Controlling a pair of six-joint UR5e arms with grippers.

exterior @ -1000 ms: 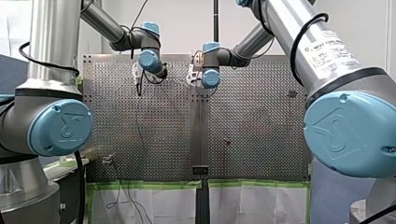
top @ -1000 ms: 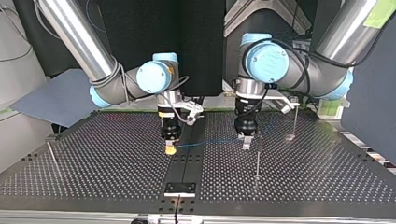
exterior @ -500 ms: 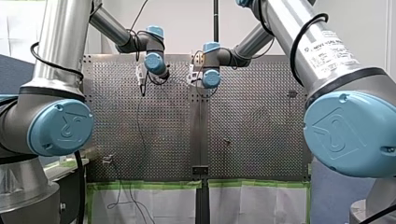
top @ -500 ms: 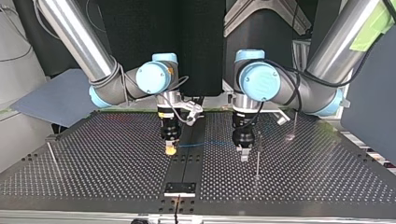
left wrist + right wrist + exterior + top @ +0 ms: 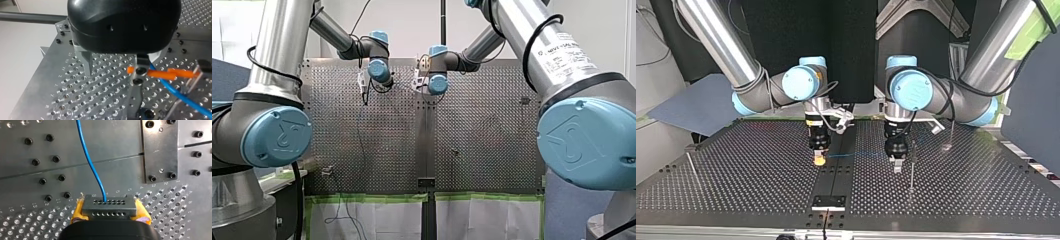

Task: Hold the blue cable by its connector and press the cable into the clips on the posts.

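Observation:
In the right wrist view my right gripper (image 5: 107, 220) has its yellow pads (image 5: 78, 213) shut on a dark connector (image 5: 108, 206). The blue cable (image 5: 91, 162) runs out of it over the table. In the top view the cable (image 5: 856, 154) spans from my right gripper (image 5: 819, 160) to my left gripper (image 5: 897, 164), close to a thin post (image 5: 911, 170). In the left wrist view my left gripper (image 5: 110, 82) stands open over the perforated plate. The blue cable (image 5: 180, 96) passes beside the metal post with an orange clip (image 5: 162, 74).
Other thin posts stand at the top view's right (image 5: 952, 132) and far left (image 5: 692, 169). A black plate (image 5: 828, 201) sits on the table's centre seam near the top view's front edge. Black cords hang off the table's edge (image 5: 343, 215) in the front view.
My left arm has shifted a little toward my right gripper, leftward in the top view. My right arm and the connector have stayed put.

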